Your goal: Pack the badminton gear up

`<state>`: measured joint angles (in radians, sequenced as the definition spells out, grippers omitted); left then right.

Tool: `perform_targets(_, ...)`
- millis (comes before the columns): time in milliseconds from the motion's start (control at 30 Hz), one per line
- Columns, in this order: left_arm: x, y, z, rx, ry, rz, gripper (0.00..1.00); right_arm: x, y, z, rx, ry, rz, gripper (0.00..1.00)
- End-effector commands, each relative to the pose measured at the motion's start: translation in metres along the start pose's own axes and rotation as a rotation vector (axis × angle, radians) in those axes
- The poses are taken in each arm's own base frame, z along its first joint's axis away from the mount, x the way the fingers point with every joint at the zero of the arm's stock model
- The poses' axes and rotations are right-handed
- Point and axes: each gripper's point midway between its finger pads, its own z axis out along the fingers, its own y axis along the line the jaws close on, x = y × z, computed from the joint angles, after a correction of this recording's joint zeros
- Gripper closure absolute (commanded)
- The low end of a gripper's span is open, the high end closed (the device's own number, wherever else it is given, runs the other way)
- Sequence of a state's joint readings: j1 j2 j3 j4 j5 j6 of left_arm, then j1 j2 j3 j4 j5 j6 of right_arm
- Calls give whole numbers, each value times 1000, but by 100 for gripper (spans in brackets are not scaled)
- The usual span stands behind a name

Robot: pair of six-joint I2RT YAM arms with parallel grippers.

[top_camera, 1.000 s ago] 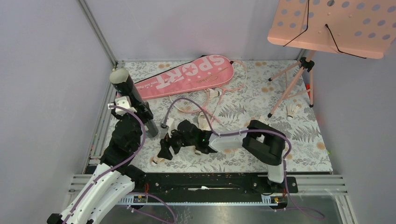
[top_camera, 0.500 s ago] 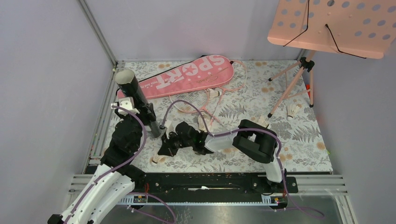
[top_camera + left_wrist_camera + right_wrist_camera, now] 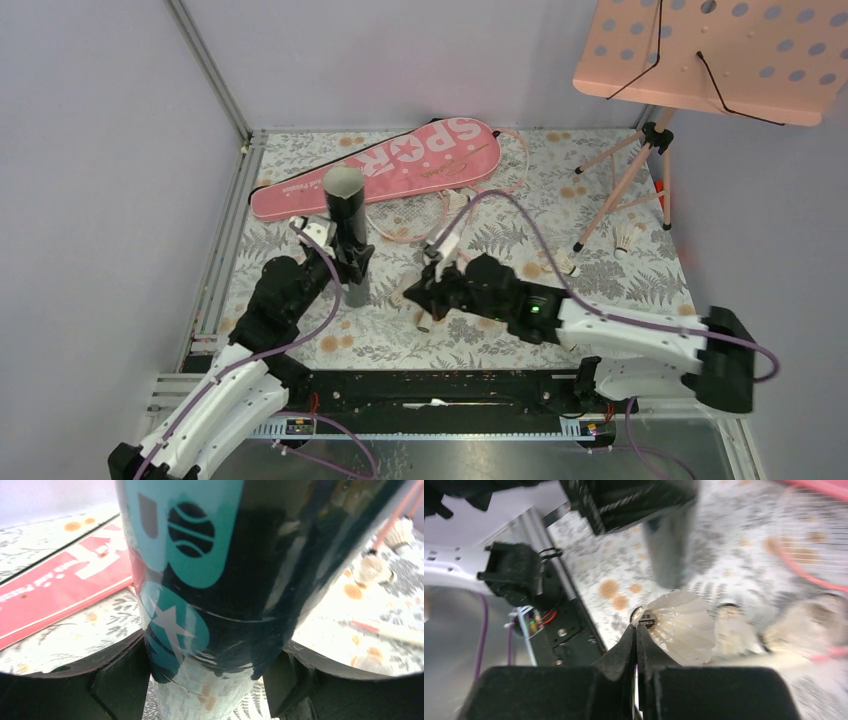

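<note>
Two grips: your right gripper [image 3: 636,630] pinches a small white feather shuttlecock [image 3: 681,625] at its shut tips; your left gripper [image 3: 205,690] clasps the upright black teal-printed tube [image 3: 215,580].

Bright, even light; soft shadows.
Right wrist view is blurred by motion, except the shuttlecock [image 3: 684,625]; glare is streaked down the black tube [image 3: 225,580].

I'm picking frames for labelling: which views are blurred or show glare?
Left wrist: the tube fills the frame, soft from closeness, with pale glare streaks on its glossy side and dark corners below. Right wrist: the background is motion-smeared and the racket streaky; only the central shuttlecock is fairly crisp. Top external: sharp, evenly lit, with soft shadows.
</note>
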<state>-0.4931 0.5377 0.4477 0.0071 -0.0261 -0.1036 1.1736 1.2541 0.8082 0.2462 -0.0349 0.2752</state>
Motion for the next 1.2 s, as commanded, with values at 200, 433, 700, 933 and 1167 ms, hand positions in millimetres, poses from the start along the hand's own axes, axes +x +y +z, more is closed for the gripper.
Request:
perform_targets(200, -13, -58, 8, 331, -2, 92, 61, -94, -71, -149, 513, -200, -265, 97)
perform_targets(433, 4, -81, 15, 409, 86, 150, 59, -161, -51, -187, 493, -291, -450, 95)
perform_targets(700, 9, -100, 15, 464, 109, 201, 56, -208, -39, -197, 506, -249, -600, 95)
perform_targets(933, 14, -112, 15, 497, 124, 227, 56, -218, -9, -163, 341, -203, -645, 96)
perform_targets(1167, 15, -115, 13, 508, 130, 244, 56, -207, 1, -135, 261, -99, -625, 97)
